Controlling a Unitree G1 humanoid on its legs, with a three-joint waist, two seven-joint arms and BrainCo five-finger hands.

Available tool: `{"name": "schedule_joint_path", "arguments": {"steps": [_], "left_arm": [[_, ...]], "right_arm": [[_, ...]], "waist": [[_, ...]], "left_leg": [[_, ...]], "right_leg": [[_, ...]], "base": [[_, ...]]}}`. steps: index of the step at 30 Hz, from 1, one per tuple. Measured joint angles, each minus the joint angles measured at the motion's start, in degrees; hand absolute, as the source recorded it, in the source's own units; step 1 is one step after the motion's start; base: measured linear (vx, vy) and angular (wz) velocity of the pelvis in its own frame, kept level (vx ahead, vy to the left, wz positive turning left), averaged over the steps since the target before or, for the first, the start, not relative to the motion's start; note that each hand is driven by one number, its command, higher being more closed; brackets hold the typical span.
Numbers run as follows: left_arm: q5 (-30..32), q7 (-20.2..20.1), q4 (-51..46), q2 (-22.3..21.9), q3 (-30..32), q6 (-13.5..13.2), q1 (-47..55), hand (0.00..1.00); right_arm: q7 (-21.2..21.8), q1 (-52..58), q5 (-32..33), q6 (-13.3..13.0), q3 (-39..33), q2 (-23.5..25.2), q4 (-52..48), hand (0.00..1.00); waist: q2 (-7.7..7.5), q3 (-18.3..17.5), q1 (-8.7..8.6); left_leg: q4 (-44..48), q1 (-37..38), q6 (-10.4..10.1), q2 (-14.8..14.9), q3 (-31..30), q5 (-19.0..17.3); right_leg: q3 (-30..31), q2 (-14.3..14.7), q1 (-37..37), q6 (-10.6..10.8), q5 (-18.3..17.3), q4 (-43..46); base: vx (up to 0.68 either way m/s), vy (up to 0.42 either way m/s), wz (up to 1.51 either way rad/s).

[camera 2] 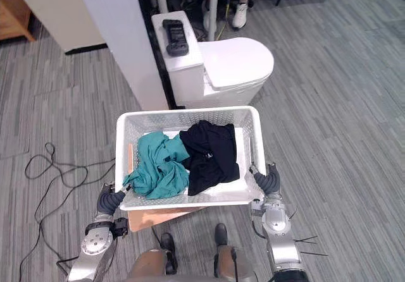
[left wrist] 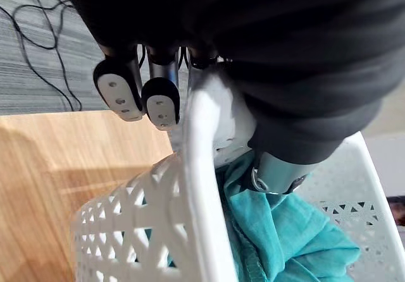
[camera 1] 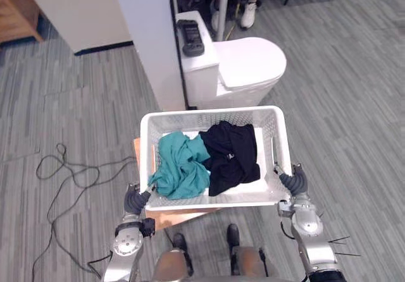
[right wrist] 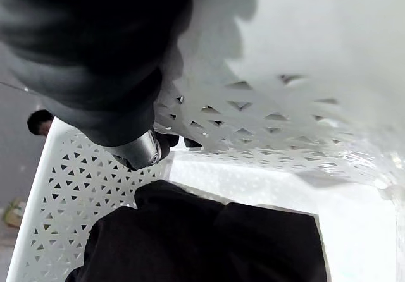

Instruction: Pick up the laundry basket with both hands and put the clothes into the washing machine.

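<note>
You are looking at the left hand [camera 1: 134, 200] and right hand [camera 1: 295, 184] gripping the laundry basket [camera 1: 212, 113] near the toilet [camera 1: 250, 64], fingers [left wrist: 120, 92] and thumbs clamping its rim, teal garment [camera 1: 180, 166] and black garment [camera 1: 233, 155] lying inside, wooden surface [camera 1: 171, 217] showing beneath.

A white toilet [camera 1: 253, 64] with its lid shut stands in the upper middle of the frame, on a grey plank floor [camera 1: 342, 92]. On its tank lies a dark, flat device [camera 1: 190, 36], perhaps a handset; its details are too small to make out. Just left of the tank rises a white pillar [camera 1: 149, 42], with a cream cabinet [camera 1: 82, 10] further left and wooden furniture [camera 1: 16, 10] in the upper left corner. At the top edge show a person's white shoes [camera 1: 248, 15] beside a grey pole [camera 1: 223, 10]. A light wooden surface [camera 1: 171, 217] shows at lower centre.
</note>
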Motion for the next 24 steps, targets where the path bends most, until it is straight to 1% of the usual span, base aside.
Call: {"name": "schedule_joint_path", "arguments": {"steps": [2, 3, 4, 5, 6, 7, 8, 9, 10, 11, 12, 13, 14, 15, 16, 17, 18, 19, 20, 21, 22, 23, 24], "left_arm": [[0.12, 0.01, -0.85, 0.61, -0.14, 0.01, 0.06, 1.00], [0.64, 0.04, -1.07, 0.76, -0.12, 0.01, -0.45, 1.00], [0.66, 0.12, -1.09, 0.81, -0.04, 0.02, -0.73, 1.00], [0.68, 0.20, -1.29, 1.39, 0.46, 0.04, -1.01, 1.00], [0.60, 0.33, -1.28, 1.44, 0.69, 0.20, -1.83, 1.00], [0.60, 0.44, -1.44, 1.50, 0.72, 0.21, -1.80, 1.00], [0.58, 0.54, -1.55, 1.90, 0.84, 0.40, -1.40, 1.00], [0.57, 0.64, -1.60, 1.82, 0.87, 0.56, -1.21, 1.00], [0.55, 0.76, -1.90, 1.79, 0.93, 0.56, -1.06, 1.00], [0.55, 0.98, -2.67, 1.81, 1.17, 0.55, -0.93, 1.00], [0.54, 1.45, -3.92, 1.82, 1.44, 0.54, -1.21, 1.00], [0.54, 1.49, -4.47, 1.75, 1.63, 0.53, -1.33, 1.00], [0.52, 1.52, -4.81, 1.09, 1.80, 0.57, -1.29, 1.00], [0.51, 1.53, -4.70, 0.33, 1.83, 0.64, -1.00, 1.00], [0.51, 1.49, -4.78, -1.10, 1.61, 0.79, -0.12, 1.00], [0.43, 1.55, -4.20, -2.26, 1.64, 0.88, 0.34, 1.00], [0.40, 1.61, -3.97, -2.57, 1.64, 0.95, 0.80, 1.00], [0.35, 1.63, -3.76, -2.64, 1.51, 0.96, 1.54, 1.00], [0.29, 1.63, -3.72, -3.07, 1.40, 0.92, 1.54, 1.00], [0.20, 1.68, -3.56, -3.23, 1.49, 0.93, 1.56, 1.00], [0.01, 1.68, -3.51, -3.27, 1.93, 0.93, 2.40, 1.00], [0.01, 1.68, -3.51, -3.50, 2.38, 0.90, 3.72, 1.00], [0.00, 1.68, -3.52, -3.67, 2.49, 0.89, 4.26, 1.00]], "right_arm": [[0.00, 0.03, -0.02, 0.00, 0.00, -0.06, -1.80, 1.00], [-0.02, -0.19, -0.01, -0.02, -0.04, -0.23, -2.15, 1.00], [-0.03, -0.53, 0.01, 0.00, -0.06, -0.21, -2.14, 1.00], [0.01, -1.43, -0.04, -0.01, 0.03, 0.36, -2.15, 1.00], [-0.02, -2.66, -0.02, -0.01, 0.00, 0.51, -1.45, 1.00], [-0.02, -3.40, -0.01, 0.01, -0.01, 0.50, -0.84, 1.00], [0.08, -4.12, -0.02, 0.01, 0.32, 0.59, 0.49, 1.00], [0.08, -4.16, -0.02, 0.01, 0.46, 0.49, 1.15, 1.00], [0.08, -4.47, -0.02, 0.01, 0.51, 0.46, 1.34, 1.00], [0.08, -5.31, -0.01, -0.02, 0.53, 0.45, 1.43, 1.00], [0.08, -6.67, 0.05, -0.31, 0.52, 0.35, 1.98, 1.00], [0.08, -7.47, 0.14, -0.33, 0.52, 0.16, 2.43, 1.00], [0.25, -8.54, 0.23, -0.32, 0.60, -0.74, 2.59, 1.00], [0.38, -8.64, 0.23, -0.32, 0.80, -1.44, 2.71, 1.00], [0.51, -7.82, 0.56, -0.30, 1.07, -2.72, 3.16, 1.00], [0.60, -7.56, 1.76, -0.26, 1.61, -3.53, 4.42, 1.00], [0.73, -7.55, 1.99, -0.11, 1.83, -3.72, 4.64, 1.00], [0.98, -7.66, 2.20, -0.04, 2.33, -4.70, 4.59, 1.00], [0.98, -7.68, 2.30, 0.00, 2.53, -5.14, 4.59, 1.00], [0.97, -7.68, 2.29, 0.10, 2.71, -5.13, 4.61, 1.00], [0.98, -7.67, 2.28, 0.44, 3.53, -5.09, 4.61, 1.00], [1.01, -7.69, 2.24, 0.46, 4.46, -5.21, 4.60, 1.00], [1.05, -7.68, 2.23, 0.45, 4.69, -5.24, 4.59, 1.00]], "waist": [[-0.65, -0.38, -0.29], [-0.87, -0.53, -0.47], [-1.01, -0.60, -0.52], [-1.58, -1.08, -0.40], [-1.78, -1.06, -0.18], [-1.58, -1.12, -0.54], [-1.66, -1.18, -0.46], [-1.84, -1.53, -0.05], [-1.79, -1.74, 0.02], [-1.51, -3.02, -0.09], [-1.77, -3.90, -0.07], [-1.91, -4.19, -0.10], [-1.74, -4.28, 0.15], [-1.21, -4.27, 0.04], [-0.76, -4.42, -1.15], [-0.03, -4.85, -0.52], [0.59, -5.16, 0.03], [2.03, -5.33, 0.85], [2.53, -5.27, 2.41], [2.61, -5.22, 3.10], [2.65, -5.15, 3.88], [2.54, -5.03, 5.25], [2.58, -5.01, 5.98]], "left_leg": [[1.61, -0.18, 0.34, 0.27, 5.51, -1.36], [3.10, -0.57, 1.14, 0.63, 8.91, -2.41], [3.56, -0.52, 1.73, 0.91, 11.01, -2.81], [3.44, -0.17, 2.06, 2.34, 16.30, -2.96], [3.55, 0.49, 2.35, 3.09, 20.94, -3.16], [3.42, 1.31, 2.35, 3.69, 23.13, -3.16], [3.21, 4.27, 2.25, 4.35, 27.64, -3.27], [2.41, 7.60, 2.11, 4.40, 30.71, -3.38], [1.30, 9.24, 2.07, 4.30, 32.27, -3.41], [-1.14, 11.00, 1.87, 4.15, 35.61, -3.51], [-2.48, 11.80, 1.98, 4.14, 40.04, -3.83], [-2.61, 12.09, 1.06, 4.18, 41.65, -4.56], [-0.90, 13.00, -1.71, 4.83, 43.68, -6.49], [1.18, 13.47, -1.99, 5.96, 45.28, -7.88], [8.02, 15.20, -0.02, 8.38, 46.94, -10.73], [19.96, 13.89, 7.03, 12.55, 41.85, -11.88], [26.56, 11.76, 10.07, 14.91, 37.61, -10.34], [35.91, 5.34, 8.88, 15.60, 25.82, -9.29], [38.50, -0.12, 5.56, 11.77, 16.35, -10.53], [38.46, -2.47, 5.08, 9.84, 12.87, -10.90], [36.38, -6.31, 5.27, 6.32, 7.19, -11.03], [31.25, -8.56, 4.80, 3.09, 3.07, -10.78], [28.26, -9.63, 4.32, 1.91, 1.33, -10.51]], "right_leg": [[5.08, 0.61, -2.63, 0.74, 1.92, -0.06], [6.13, 0.80, -3.97, 0.93, 3.96, -1.23], [5.52, 1.20, -4.44, 0.48, 6.11, -2.51], [-0.24, 1.45, -4.04, -3.54, 9.45, -6.78], [-12.59, -0.27, -5.15, -8.18, 5.46, -6.07], [-19.96, -1.41, -5.95, -10.44, 3.20, -4.41], [-31.44, -3.44, -5.57, -13.66, 0.77, -1.96], [-39.46, -4.97, -4.22, -16.63, -0.17, -0.29], [-42.71, -5.24, -3.56, -17.42, -0.94, 0.05], [-47.30, -5.09, -3.86, -17.42, -3.04, 0.38], [-48.53, -4.99, -5.14, -14.64, -4.35, 0.89], [-47.56, -4.78, -6.34, -12.92, -4.49, 1.94], [-44.19, -4.53, -8.87, -11.11, -5.05, 6.61], [-42.59, -4.68, -9.90, -10.87, -6.03, 10.73], [-39.57, -5.49, -10.17, -9.96, -7.91, 18.15], [-36.18, -3.33, -9.69, -9.12, -8.10, 19.08], [-34.48, -1.54, -8.94, -9.48, -8.06, 17.94], [-31.51, 1.30, -7.42, -9.68, -7.31, 15.20], [-28.01, 2.88, -6.42, -10.00, -6.70, 13.28], [-27.00, 3.21, -5.58, -10.19, -6.57, 12.24], [-25.51, 3.73, -2.95, -10.39, -6.44, 9.79], [-24.11, 3.70, -0.47, -10.97, -6.09, 7.52], [-23.50, 3.68, 0.80, -11.15, -5.96, 6.26]], "base": [[-0.10, 0.096, -1.37], [-0.08, 0.064, -1.44], [-0.12, 0.027, -1.79], [-0.09, -0.020, -1.90], [-0.11, -0.013, -1.99], [-0.04, 0.006, -2.06], [-0.04, 0.003, -2.18], [-0.01, -0.033, -2.21], [-0.01, -0.099, -2.22], [0.01, -0.122, -2.21], [0.01, -0.120, -2.16], [0.03, -0.142, -2.16], [0.03, -0.129, -1.73], [0.16, -0.161, -1.70], [0.24, -0.137, -1.44], [0.30, -0.139, -1.46], [0.26, -0.114, -1.76], [0.26, -0.043, -1.86], [0.24, 0.006, -1.78], [0.26, 0.079, -1.64], [0.28, 0.114, -1.50], [0.29, 0.129, -1.45], [0.30, 0.153, -1.37]]}}
